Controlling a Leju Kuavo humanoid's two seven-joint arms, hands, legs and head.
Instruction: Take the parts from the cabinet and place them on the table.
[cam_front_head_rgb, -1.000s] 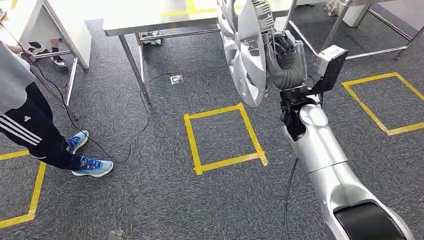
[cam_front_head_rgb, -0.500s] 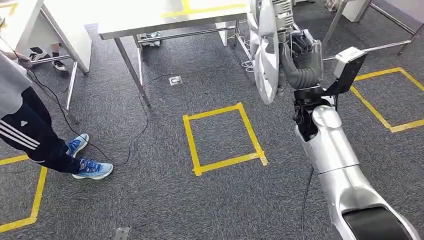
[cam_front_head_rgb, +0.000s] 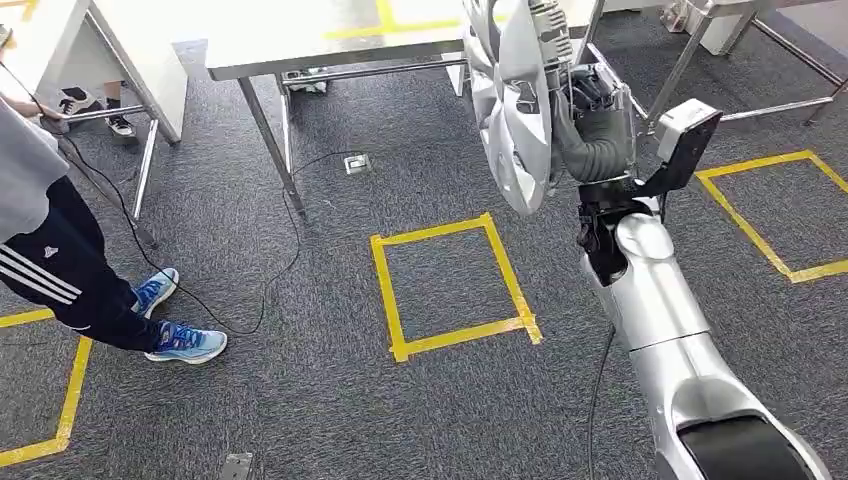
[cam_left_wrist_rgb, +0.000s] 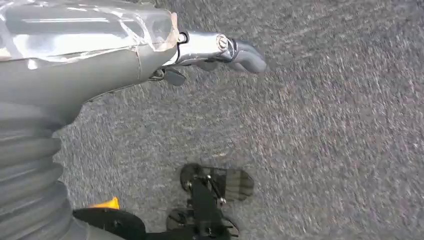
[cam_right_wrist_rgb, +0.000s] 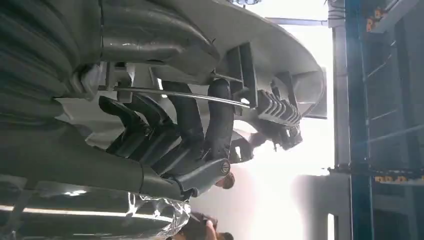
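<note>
Currently my right hand grasps the hubcap; fingers hook through its back ribs. Hubcap stands on edge, face turned away from the palm, long axis vertical. Surface lies ahead, beyond the fingers. My left hand hangs toward the floor, fingers open, holding nothing.

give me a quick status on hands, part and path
Right hand grips silver wheel cover, held upright. Left hand holds nothing, over carpet. Table ahead; person at left, cable on floor.
</note>
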